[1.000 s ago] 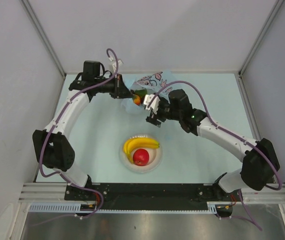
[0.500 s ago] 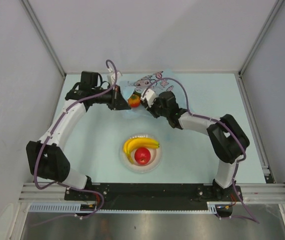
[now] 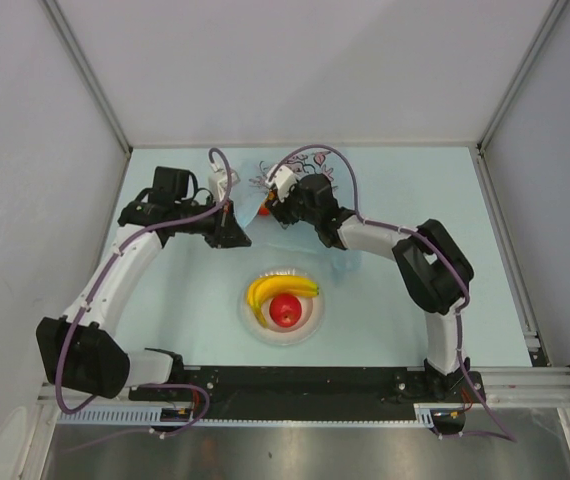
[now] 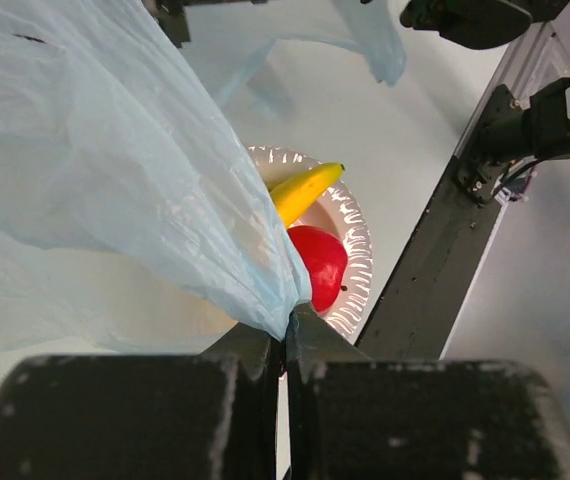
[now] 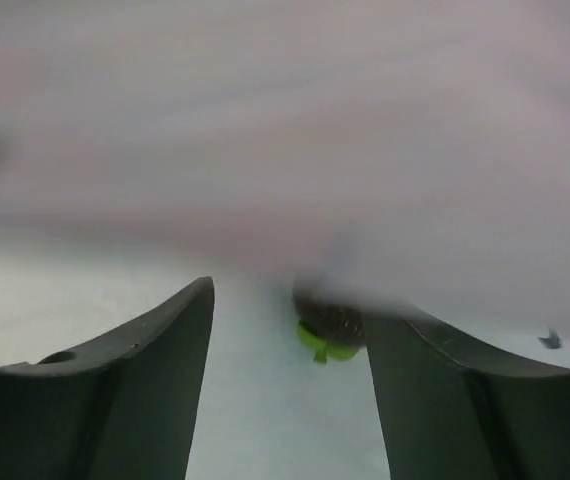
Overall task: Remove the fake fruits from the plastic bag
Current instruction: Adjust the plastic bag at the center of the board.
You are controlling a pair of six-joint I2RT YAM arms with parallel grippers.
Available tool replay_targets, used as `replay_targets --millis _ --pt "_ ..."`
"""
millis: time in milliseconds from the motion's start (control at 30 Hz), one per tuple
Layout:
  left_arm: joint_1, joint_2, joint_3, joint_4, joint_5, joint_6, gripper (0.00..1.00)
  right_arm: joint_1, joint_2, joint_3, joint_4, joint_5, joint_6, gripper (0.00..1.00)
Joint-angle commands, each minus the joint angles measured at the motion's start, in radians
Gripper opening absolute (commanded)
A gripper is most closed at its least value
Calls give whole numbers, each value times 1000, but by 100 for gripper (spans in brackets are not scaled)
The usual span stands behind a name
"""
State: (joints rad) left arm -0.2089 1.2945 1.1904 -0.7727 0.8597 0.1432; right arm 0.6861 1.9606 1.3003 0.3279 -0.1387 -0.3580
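Note:
The light-blue plastic bag (image 3: 250, 195) lies at the back of the table. My left gripper (image 3: 237, 238) is shut on a pinched fold of the bag (image 4: 165, 200), jaws together at the film (image 4: 285, 335). My right gripper (image 3: 269, 203) is open and reaches into the bag's mouth beside an orange-red fruit (image 3: 263, 211). In the right wrist view the open gripper (image 5: 290, 300) faces a dark fruit with a green leaf (image 5: 327, 328) under blurred film. A yellow banana (image 3: 281, 289) and a red apple (image 3: 285, 312) lie on the white plate (image 3: 310, 325), also seen from the left wrist: banana (image 4: 305, 190), apple (image 4: 320, 265).
The plate (image 4: 360, 240) sits in the middle of the pale blue table, nearer than the bag. Grey walls enclose the table on three sides. A black rail (image 3: 295, 380) runs along the near edge.
My right arm has swung left and back, its gripper going into the bag's mouth. My left gripper has pulled the bag's edge left and toward the near side.

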Motion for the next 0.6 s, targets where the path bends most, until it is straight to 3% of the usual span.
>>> replay_targets --millis 0,133,333,433,567 --pt "5 20 73 -20 -28 58 0 -26 86 109 23 48 51 67" --pt "5 55 110 -14 -19 50 0 -33 147 209 -22 48 47 75" --pt "5 126 208 -14 -13 55 0 -77 178 218 -66 192 36 75" --pt "-1 170 250 -2 1 49 0 -115 106 128 -29 310 42 78" --pt "-32 236 319 -19 25 65 0 -171 -81 -59 -53 344 62 79"
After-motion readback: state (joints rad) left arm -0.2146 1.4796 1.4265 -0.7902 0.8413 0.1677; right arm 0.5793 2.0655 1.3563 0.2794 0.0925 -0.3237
